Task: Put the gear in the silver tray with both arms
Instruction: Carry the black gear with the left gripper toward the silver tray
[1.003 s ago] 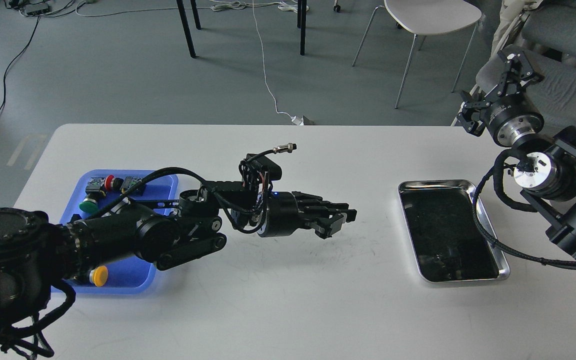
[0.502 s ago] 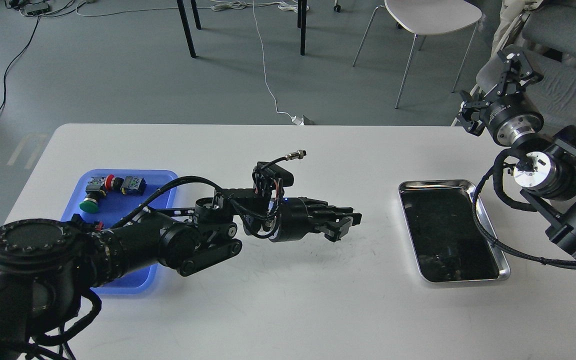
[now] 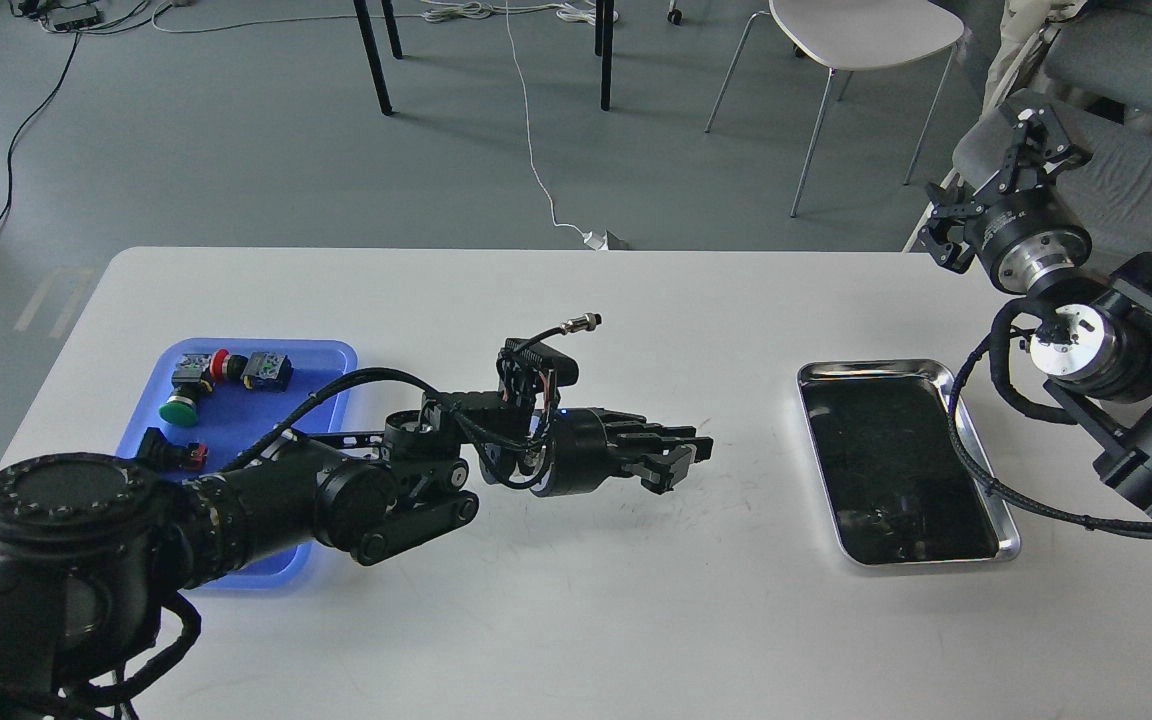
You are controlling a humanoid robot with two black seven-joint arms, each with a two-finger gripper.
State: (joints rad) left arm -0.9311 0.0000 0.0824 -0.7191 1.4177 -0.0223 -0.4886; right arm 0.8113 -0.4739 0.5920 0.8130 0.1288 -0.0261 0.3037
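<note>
The left gripper [image 3: 681,458] hangs over the middle of the white table [image 3: 576,620], fingers pointing toward the silver tray [image 3: 1006,530]. Its fingers sit close together, but whether they are clenched or grasp anything I cannot tell. No gear can be made out between them.

Behind the left jaws lies the blue tray [image 3: 331,355], partly covered by the arm; it holds a green button [image 3: 177,410], a red button [image 3: 221,364] and small dark parts. Ahead of the jaws the tabletop is bare up to the silver tray, which lies near the table's right edge with a dark, mirror-like bottom.

The right gripper [image 3: 986,175] is raised beyond the tray's far right corner, past the table edge, jaws released. Its cable [image 3: 976,465] crosses the tray's right rim.

No writing is legible.
</note>
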